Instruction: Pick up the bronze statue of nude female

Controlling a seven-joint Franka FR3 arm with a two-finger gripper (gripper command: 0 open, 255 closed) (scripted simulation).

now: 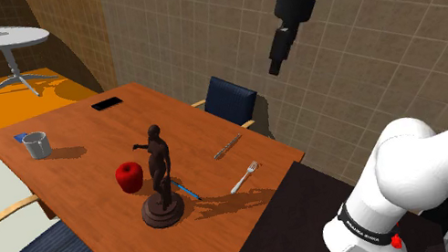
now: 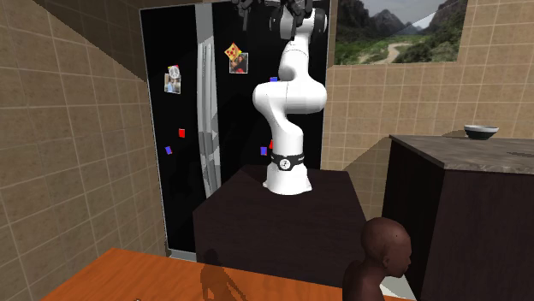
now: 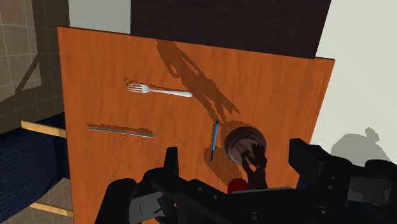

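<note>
The dark brown statue [image 1: 158,170] of a standing nude woman rests upright on a round base near the front of the wooden table [image 1: 80,162]. My gripper [image 1: 276,68] hangs high above the table, well clear of the figure. In the wrist view the statue [image 3: 244,150] appears from above, far below and between my two black fingers [image 3: 170,160], which stand wide apart and hold nothing. Its head [image 2: 385,248] shows at the second exterior view's lower right, in front of my stand.
A red apple [image 1: 129,176] sits just left of the statue, and a blue pen [image 1: 186,189] lies at its base. A fork [image 1: 244,176], a knife [image 1: 227,147], a grey mug [image 1: 37,144] and a black phone [image 1: 107,103] lie on the table. A blue chair [image 1: 229,99] stands behind.
</note>
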